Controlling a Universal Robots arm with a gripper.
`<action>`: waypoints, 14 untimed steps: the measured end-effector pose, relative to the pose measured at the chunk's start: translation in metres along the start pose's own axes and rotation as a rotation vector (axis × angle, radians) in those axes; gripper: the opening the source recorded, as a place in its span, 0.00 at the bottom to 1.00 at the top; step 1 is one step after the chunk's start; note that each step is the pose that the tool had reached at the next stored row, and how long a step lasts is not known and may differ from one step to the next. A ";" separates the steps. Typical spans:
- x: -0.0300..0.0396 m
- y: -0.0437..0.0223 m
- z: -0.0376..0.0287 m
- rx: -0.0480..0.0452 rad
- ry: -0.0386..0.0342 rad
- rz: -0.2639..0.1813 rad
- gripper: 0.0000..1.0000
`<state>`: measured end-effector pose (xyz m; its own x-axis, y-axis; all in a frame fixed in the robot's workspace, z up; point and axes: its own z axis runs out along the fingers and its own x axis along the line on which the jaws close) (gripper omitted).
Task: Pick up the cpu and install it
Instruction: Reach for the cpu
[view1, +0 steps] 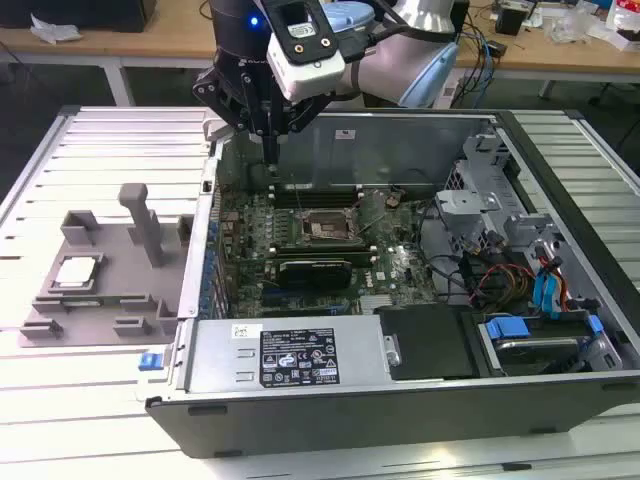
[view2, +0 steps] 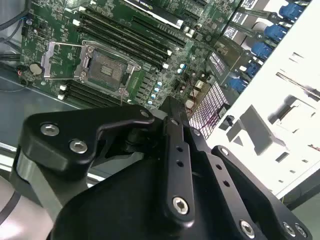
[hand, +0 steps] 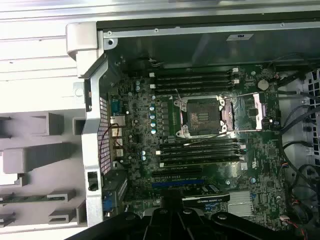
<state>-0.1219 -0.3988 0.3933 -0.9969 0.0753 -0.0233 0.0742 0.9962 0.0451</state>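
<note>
While my claw (view1: 270, 150) hangs pinched closed and empty above the computer case's (view1: 420, 400) far corner, the cpu (view1: 76, 271) lies in the grey tray (view1: 115, 282) by the table's (view1: 70, 410) edge, exterior view's left; sweeping low could clip the case wall (view1: 196, 275) or tray post (view1: 143, 225).

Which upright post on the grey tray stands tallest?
The slim post toward the exterior view's right of the cpu; it rises well above the low blocks around it.

cluttered wooden desks (view1: 560, 58) behind pale slatted worktable (view1: 100, 150)
</note>
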 end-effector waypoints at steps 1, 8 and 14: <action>0.0000 0.0000 0.0000 0.0000 0.0000 0.000 0.11; 0.0000 0.0000 0.0000 0.0000 0.0000 0.000 0.11; 0.0059 -0.0004 -0.0002 0.0000 -0.0001 0.000 0.11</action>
<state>-0.1278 -0.3988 0.3933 -0.9969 0.0753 -0.0234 0.0742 0.9962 0.0451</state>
